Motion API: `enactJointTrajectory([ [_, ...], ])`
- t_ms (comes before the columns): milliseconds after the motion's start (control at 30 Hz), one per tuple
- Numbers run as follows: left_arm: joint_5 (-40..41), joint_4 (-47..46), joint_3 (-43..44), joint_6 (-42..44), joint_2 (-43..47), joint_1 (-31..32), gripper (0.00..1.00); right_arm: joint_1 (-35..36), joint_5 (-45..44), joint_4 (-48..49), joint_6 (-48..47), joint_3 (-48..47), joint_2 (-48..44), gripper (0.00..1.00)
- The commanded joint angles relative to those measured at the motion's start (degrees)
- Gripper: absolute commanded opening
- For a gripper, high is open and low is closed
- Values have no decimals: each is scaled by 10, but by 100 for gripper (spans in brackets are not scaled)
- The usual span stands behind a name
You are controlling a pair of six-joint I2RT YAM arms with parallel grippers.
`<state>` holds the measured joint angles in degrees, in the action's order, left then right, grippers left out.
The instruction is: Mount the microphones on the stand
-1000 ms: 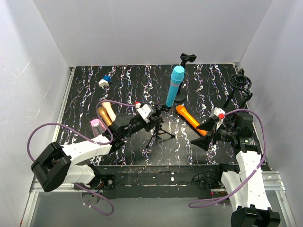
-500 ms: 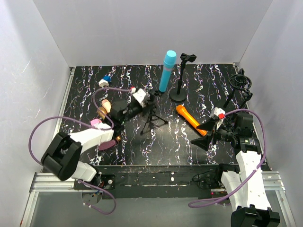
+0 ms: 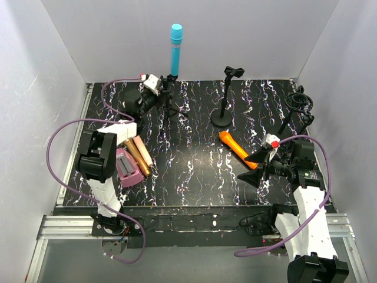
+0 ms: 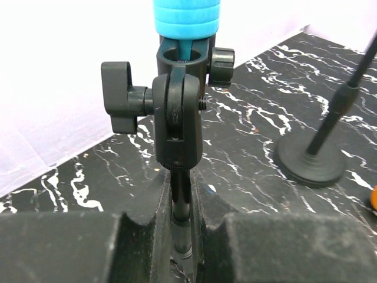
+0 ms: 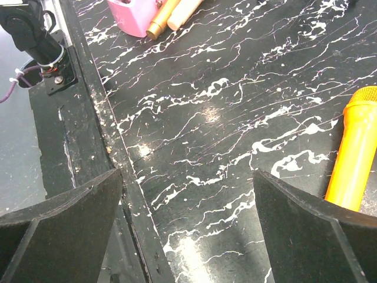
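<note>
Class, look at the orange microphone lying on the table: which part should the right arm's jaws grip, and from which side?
Best bet: grip the orange microphone mid-barrel, from straight above, jaws across its length. It lies flat, the barrel is slim and straight, and the table shows bare on both sides.

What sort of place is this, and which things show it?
Probably a robot test cell: plain white panel walls box in a black marble-patterned tabletop, with two white cabled robot arms bolted at its near edge.
</note>
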<state>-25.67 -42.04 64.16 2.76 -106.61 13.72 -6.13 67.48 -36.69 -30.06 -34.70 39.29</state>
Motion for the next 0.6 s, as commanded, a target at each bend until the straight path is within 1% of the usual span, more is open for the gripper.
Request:
enactJointTrajectory([
  [0,-10,-12,54,37,-20,-35,0,-5,8,-5,-10,-1,5,98],
  [167,-15,15,78,65,-40,-68,0,-6,10,-7,-13,-3,9,98],
  [367,-35,23,95,44,-62,-103,0,-9,10,-8,-14,-2,11,98],
  [567,-37,40,101,38,-70,-110,0,-13,10,-7,-13,0,9,98],
])
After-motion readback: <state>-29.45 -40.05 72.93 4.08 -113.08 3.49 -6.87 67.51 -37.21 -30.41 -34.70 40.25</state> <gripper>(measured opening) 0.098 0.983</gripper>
